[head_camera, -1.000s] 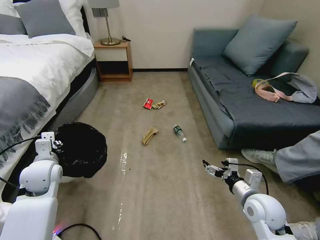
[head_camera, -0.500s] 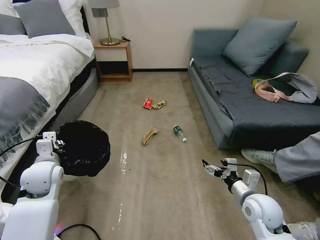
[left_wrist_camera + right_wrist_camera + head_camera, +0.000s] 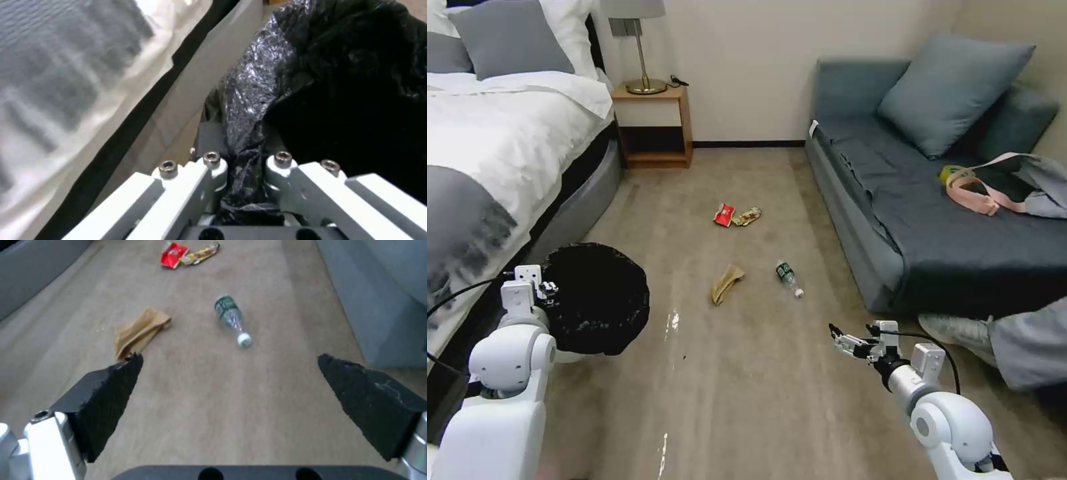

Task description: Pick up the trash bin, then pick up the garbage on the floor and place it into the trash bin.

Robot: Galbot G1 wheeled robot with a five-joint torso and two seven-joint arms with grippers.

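No writing you could read anywhere: the bottle carried a green label, its text too small to make out, and the print on the red wrapper and the gold-yellow wrapper was just as unreadable.

Your left hand was closed on the trash bin, pinching the crinkly black bag at its rim; in the left wrist view you saw the bag folds squeezed between the fingers. The bin was a small round white tub, black liner folded over the edge, sitting at the robot's left just beside the bed.

Your right hand hovered above the floor at the robot's right, jaws spread wide, nothing in them; black pads well apart.

Garbage lay on the beige carpet ahead: a flat tan paper wrapper near the middle, the clear bottle just to its right with white cap toward the robot, and farther off the red wrapper touching the gold-yellow one. Blue sofa stood to the right
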